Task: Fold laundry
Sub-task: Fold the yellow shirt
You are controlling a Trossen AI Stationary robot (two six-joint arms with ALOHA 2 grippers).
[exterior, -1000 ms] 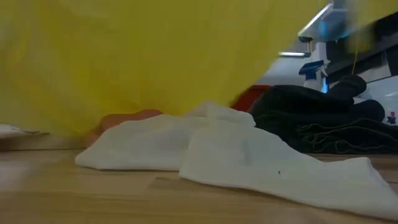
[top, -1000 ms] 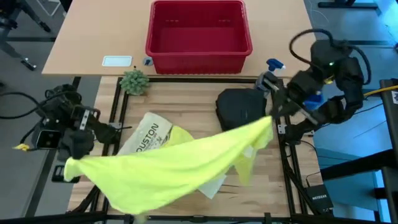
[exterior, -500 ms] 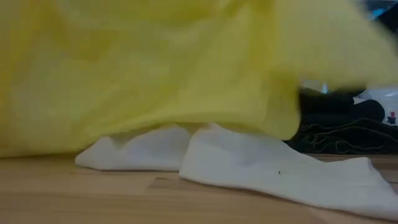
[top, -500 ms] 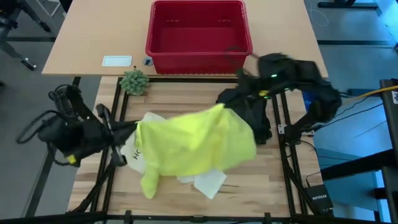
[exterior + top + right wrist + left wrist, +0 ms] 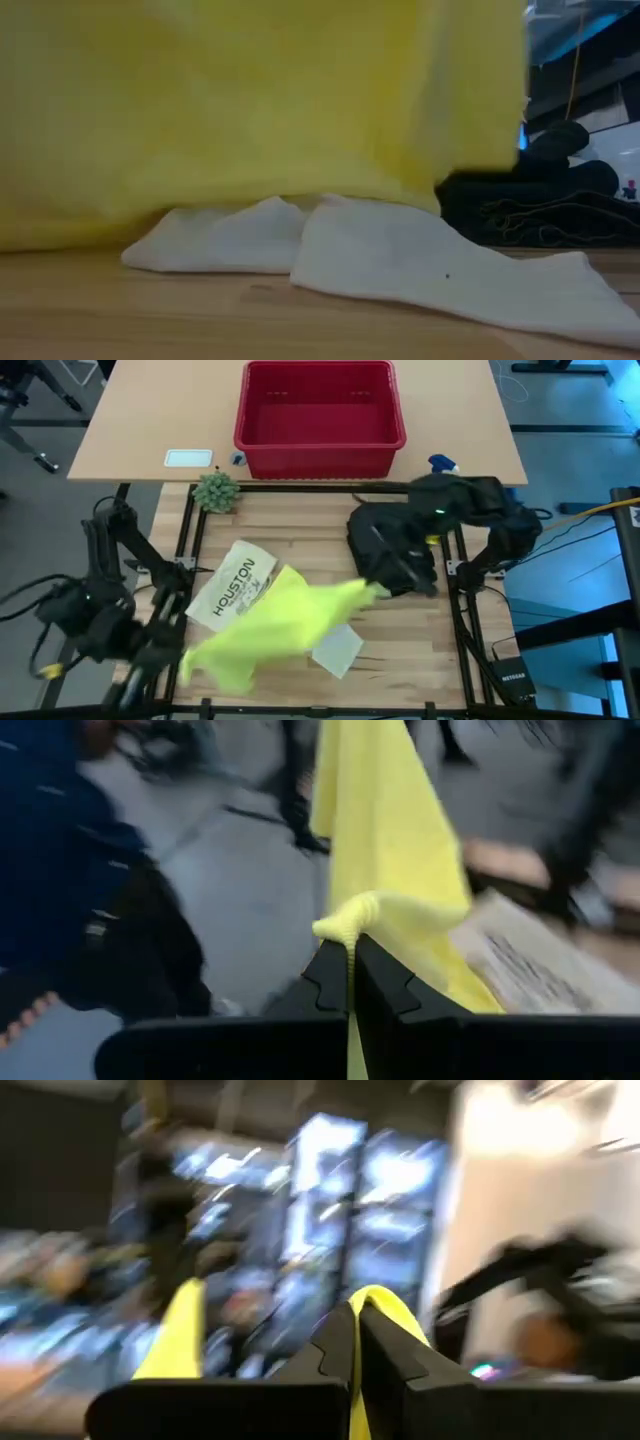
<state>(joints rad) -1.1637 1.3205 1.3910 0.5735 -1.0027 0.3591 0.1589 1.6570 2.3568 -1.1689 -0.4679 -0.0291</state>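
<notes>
The yellow T-shirt (image 5: 280,625) stretches slantwise between my two grippers, above the table's near middle. My left gripper (image 5: 178,660) is shut on its end near the front left corner, my right gripper (image 5: 378,592) on its other end beside the black trousers (image 5: 385,540), which lie heaped on the table's right. In the low view the shirt (image 5: 230,100) hangs as a wide curtain over a small white cloth (image 5: 400,265) lying flat on the wood. In the high view that white cloth (image 5: 338,650) shows near the shirt's near edge. My left gripper pinches a bunched bit of the shirt's edge (image 5: 385,1308) between its two shut fingers (image 5: 330,1355). The cloth comes out past the fingertips and runs off toward the other arm. My right gripper pinches a gathered, rolled fold of the shirt (image 5: 350,920) between its shut fingers (image 5: 325,982), slanting down from the table's right. The shirt runs away from it in a broad strip, sagging.
A flat white item printed HOUSTON (image 5: 235,585) lies partly under the shirt. A red basket (image 5: 320,415) stands on the far table, a small green plant (image 5: 215,490) and a blue spray bottle (image 5: 440,463) near the table's far corners.
A second ago the shirt was spread wide from the left edge to the right edge. Both grippers have swung inward and sunk. The left has rolled and ended toward the near edge; the right has come left over the trousers. The shirt has gathered into a narrower slanting strip.
</notes>
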